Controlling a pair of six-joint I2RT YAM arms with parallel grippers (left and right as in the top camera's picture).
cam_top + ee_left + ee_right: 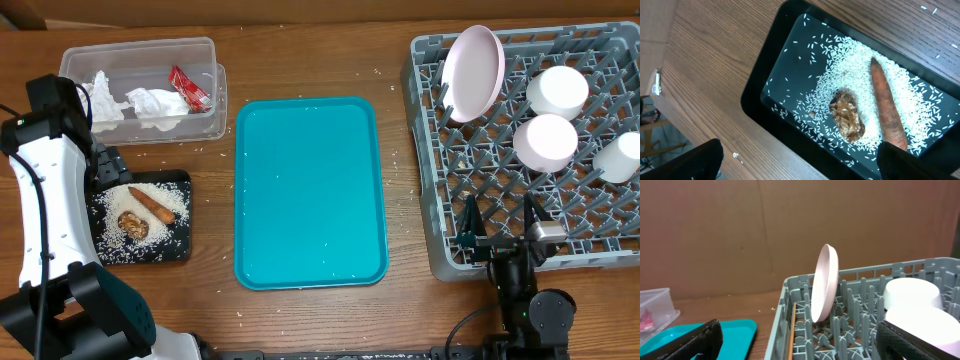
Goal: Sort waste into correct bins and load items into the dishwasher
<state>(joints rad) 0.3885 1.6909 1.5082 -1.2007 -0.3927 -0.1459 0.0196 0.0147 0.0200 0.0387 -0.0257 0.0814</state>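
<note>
Crumpled white napkins (150, 103) are binned, the round white plate (474, 70) is stood in the grey plastic rack (440, 240), the left gripper (800, 145) and right gripper (500, 225) are spread wide, and a carrot and a brown food piece are left in the rice on the black tray.

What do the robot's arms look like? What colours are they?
The left arm has a smooth white shell with black joints, a thin black cable running along it, and a dark teal part lower down. The right arm is all black, with a round joint and a small silver block near its tip. The left fingers and right fingers are black and chunky.
</note>
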